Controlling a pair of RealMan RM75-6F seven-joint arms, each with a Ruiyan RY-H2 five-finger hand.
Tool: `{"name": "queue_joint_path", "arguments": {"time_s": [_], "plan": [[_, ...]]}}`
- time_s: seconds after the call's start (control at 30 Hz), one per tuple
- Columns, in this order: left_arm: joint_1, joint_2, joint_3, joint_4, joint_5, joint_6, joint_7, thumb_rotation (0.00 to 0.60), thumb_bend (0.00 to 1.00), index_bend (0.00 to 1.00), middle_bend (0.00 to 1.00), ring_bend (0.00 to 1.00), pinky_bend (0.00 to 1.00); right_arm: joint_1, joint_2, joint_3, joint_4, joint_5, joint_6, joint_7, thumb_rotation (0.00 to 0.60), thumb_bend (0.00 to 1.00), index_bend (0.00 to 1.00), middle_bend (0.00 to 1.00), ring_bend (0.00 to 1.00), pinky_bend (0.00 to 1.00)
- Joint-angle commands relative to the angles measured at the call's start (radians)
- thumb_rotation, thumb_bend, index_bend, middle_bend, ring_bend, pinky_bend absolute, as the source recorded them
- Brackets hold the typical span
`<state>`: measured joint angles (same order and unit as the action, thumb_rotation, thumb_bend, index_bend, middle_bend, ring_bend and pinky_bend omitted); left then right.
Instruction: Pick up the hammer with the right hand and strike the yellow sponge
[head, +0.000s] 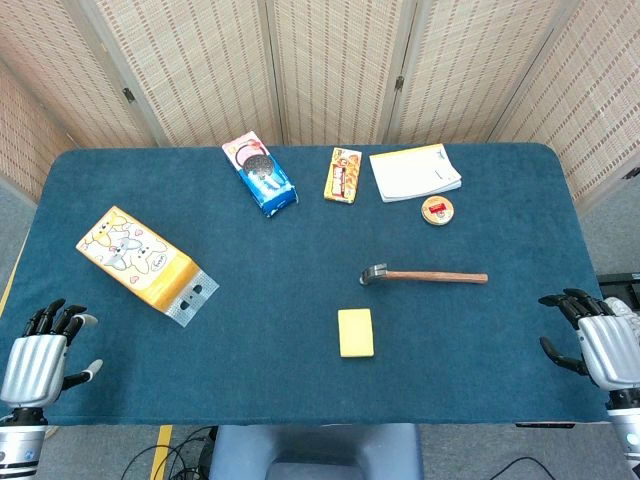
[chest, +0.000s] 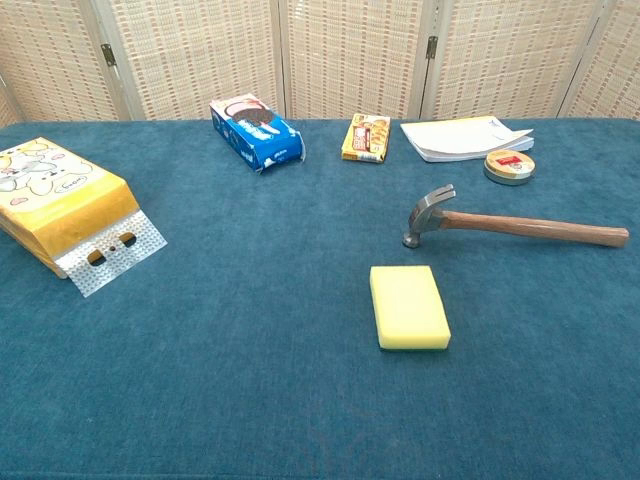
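A hammer (head: 425, 276) (chest: 520, 224) with a wooden handle and steel head lies flat on the blue table, head to the left, handle pointing right. Just in front of its head lies the yellow sponge (head: 355, 332) (chest: 408, 306), flat and untouched. My right hand (head: 598, 340) hangs at the table's right front edge, fingers apart and holding nothing, well right of the hammer's handle end. My left hand (head: 42, 355) sits at the left front corner, fingers loosely curled and empty. Neither hand shows in the chest view.
A yellow pack of tissues lies at the left. Along the back are a blue cookie pack (head: 260, 172), a small orange box (head: 343, 175), a white notepad (head: 415, 171) and a round tin (head: 437, 210). Folding screens stand behind the table.
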<state>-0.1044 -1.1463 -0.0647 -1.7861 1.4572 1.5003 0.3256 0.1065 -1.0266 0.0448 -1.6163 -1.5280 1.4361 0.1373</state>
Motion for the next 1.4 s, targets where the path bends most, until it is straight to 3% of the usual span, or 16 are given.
{"name": "queue_joint_path", "arguments": {"time_s": [0.03,0.3,0.7,1.03,1.4], "plan": [[0.000,-0.001,-0.002,0.003,-0.004,0.001,-0.001,0.600,0.18,0.38,0.28,0.15,0.20,0.002,0.000,0.000,-0.001,0.000,-0.002,-0.002,0.600,0.22,0.30,0.33,0.19,0.28],[0.003,-0.003,0.001,0.007,-0.007,0.003,-0.007,0.600,0.18,0.38,0.28,0.15,0.20,0.025,-0.009,0.005,0.003,0.005,-0.040,-0.006,0.600,0.22,0.30,0.33,0.19,0.28],[0.012,0.002,0.006,0.014,0.003,0.017,-0.025,0.600,0.18,0.38,0.29,0.15,0.20,0.206,-0.072,0.063,0.019,0.057,-0.283,-0.043,0.600,0.22,0.30,0.29,0.19,0.28],[0.028,0.012,0.010,0.023,-0.003,0.031,-0.038,0.600,0.18,0.38,0.29,0.15,0.20,0.411,-0.232,0.128,0.132,0.164,-0.521,-0.147,0.600,0.24,0.21,0.29,0.18,0.27],[0.039,0.021,0.012,0.034,-0.015,0.033,-0.047,0.600,0.18,0.38,0.29,0.15,0.20,0.539,-0.389,0.153,0.303,0.268,-0.634,-0.242,0.600,0.39,0.21,0.29,0.17,0.27]]}}
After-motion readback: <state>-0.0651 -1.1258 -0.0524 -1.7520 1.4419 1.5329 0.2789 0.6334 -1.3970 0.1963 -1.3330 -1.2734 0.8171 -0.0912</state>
